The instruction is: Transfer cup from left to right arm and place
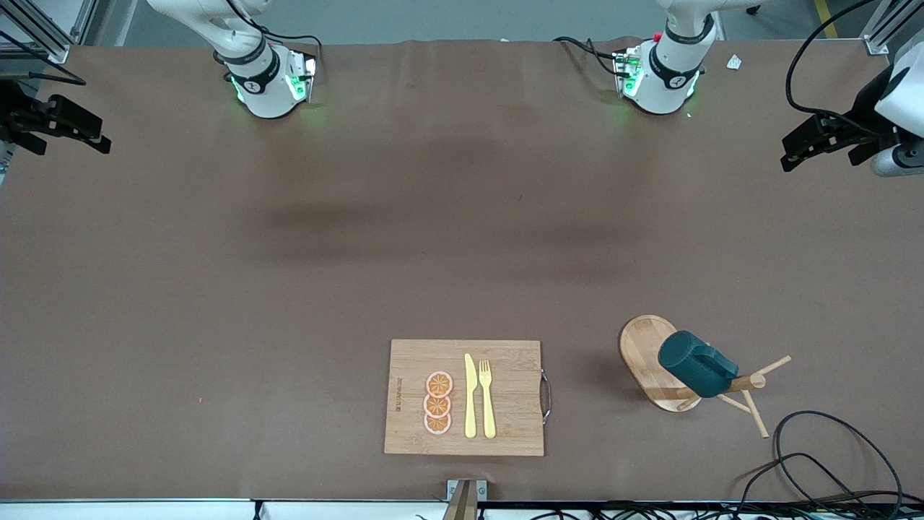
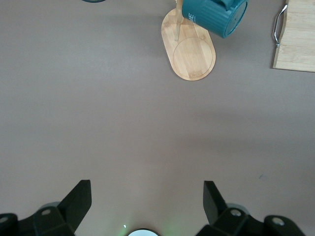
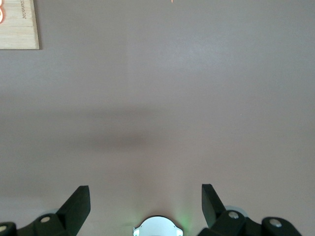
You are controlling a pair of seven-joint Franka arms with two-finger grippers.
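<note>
Two arms waited over the brown bench (image 1: 289, 289), left hand (image 2: 147, 204) and right hand (image 3: 146, 204) spread wide, holding nothing, the cup (image 1: 697, 363) hung on its rack (image 1: 653, 361).

White arm bases (image 1: 268, 79) with black bands, green lights, black cables, black-fingered tools (image 2: 147, 204)

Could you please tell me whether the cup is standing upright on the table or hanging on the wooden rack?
Hanging, tipped. The cup sits tilted on a peg of the wooden rack, above its oval base, not on the table.

The cup (image 2: 215, 15) is cut off in the left wrist view.
</note>
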